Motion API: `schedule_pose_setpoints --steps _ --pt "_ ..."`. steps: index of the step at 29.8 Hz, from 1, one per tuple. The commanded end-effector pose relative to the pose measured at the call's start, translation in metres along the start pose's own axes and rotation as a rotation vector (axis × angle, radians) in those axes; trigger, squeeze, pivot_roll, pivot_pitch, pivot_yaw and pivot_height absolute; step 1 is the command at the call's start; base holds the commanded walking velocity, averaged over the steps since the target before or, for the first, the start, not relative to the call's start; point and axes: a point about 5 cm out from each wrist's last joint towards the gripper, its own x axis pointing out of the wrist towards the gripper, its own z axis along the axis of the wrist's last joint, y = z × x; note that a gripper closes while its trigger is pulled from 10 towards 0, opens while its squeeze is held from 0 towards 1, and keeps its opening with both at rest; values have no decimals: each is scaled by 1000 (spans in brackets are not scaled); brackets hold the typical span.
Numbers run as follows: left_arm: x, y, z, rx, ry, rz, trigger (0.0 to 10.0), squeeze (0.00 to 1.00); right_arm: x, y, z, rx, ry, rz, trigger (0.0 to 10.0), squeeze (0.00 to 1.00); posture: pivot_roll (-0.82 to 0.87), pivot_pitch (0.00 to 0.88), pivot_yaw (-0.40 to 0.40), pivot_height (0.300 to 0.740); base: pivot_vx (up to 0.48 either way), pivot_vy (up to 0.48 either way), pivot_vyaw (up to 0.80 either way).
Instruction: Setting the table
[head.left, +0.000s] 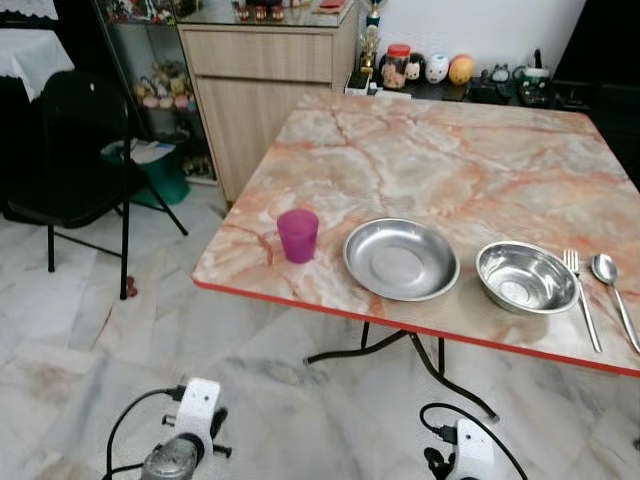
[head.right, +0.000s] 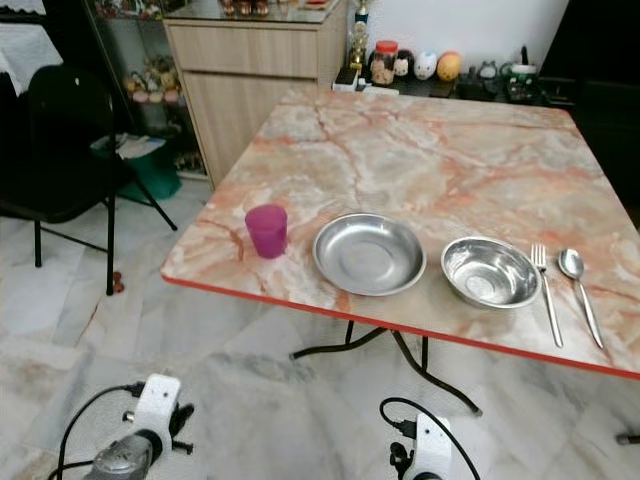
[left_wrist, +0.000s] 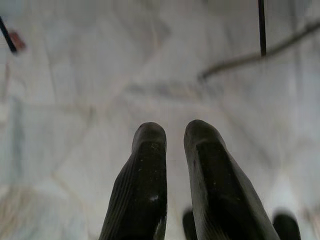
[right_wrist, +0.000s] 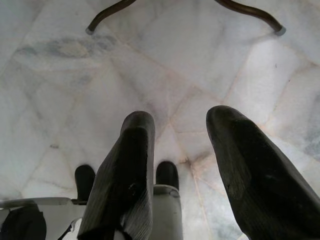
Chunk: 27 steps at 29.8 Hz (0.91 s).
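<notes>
Both grippers are held low over the marble floor (head.left: 60, 300), nothing gripped: left gripper (left_wrist: 172, 135) w/ fingers nearly together, a narrow gap seen; right gripper (right_wrist: 182, 125) w/ fingers spread apart. Along the table's (head.left: 420, 150) near red edge a row is laid out, left corner to right: purple cup (head.left: 298, 235); steel plate (head.left: 400, 259); steel bowl (head.left: 526, 277); fork (head.left: 581, 297) & spoon (head.left: 613, 293) side by side nr the right corner.
</notes>
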Motion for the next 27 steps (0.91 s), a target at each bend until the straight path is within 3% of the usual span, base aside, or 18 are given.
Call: schedule_pose_setpoints --steps 1,5,7,8,10,11,13,17,20,23,27 --pt "-1 7 9 -21 -84 31 10000 0 0 -1 -1 -9 2 -3 10000 0 52 0 -15 740 0 0 0" --pt "-5 14 14 -28 -150 63 10000 0 0 -1 -1 -11 2 -2 10000 0 47 0 -11 740 0 0 0" --pt "-9 25 21 -34 -221 116 10000 0 -1 -2 -2 -12 2 -4 10000 0 55 0 -13 740 0 0 0" --pt "-15 35 31 -41 -306 166 10000 0 -1 -2 -2 -16 3 -4 10000 0 56 0 -14 740 0 0 0" --pt "-16 38 34 -44 -332 177 10000 0 -1 -2 -2 -17 4 -4 10000 0 56 0 -14 740 0 0 0" --pt "-20 45 47 -52 -403 207 10000 0 -1 -2 -2 -19 4 -4 10000 0 57 0 -18 740 0 0 0" --pt "-23 48 55 -55 -444 224 10000 0 -1 -3 -2 -20 4 -3 10000 0 58 0 -19 740 0 0 0" --pt "-37 58 109 -1 -669 254 10000 0 -1 -4 -1 -26 3 -2 10000 0 69 0 -31 740 0 0 0" --pt "-40 51 127 -5 -736 214 10000 0 -1 -4 0 -28 2 -1 10000 0 69 0 -34 740 0 0 0" --pt "-42 29 141 42 -785 122 10000 0 0 -4 1 -28 -1 -1 10000 0 65 0 -33 740 0 0 0" --pt "-38 11 141 20 -765 76 10000 0 0 -4 2 -9 -7 -9 10000 0 55 0 -29 740 0 0 -130"
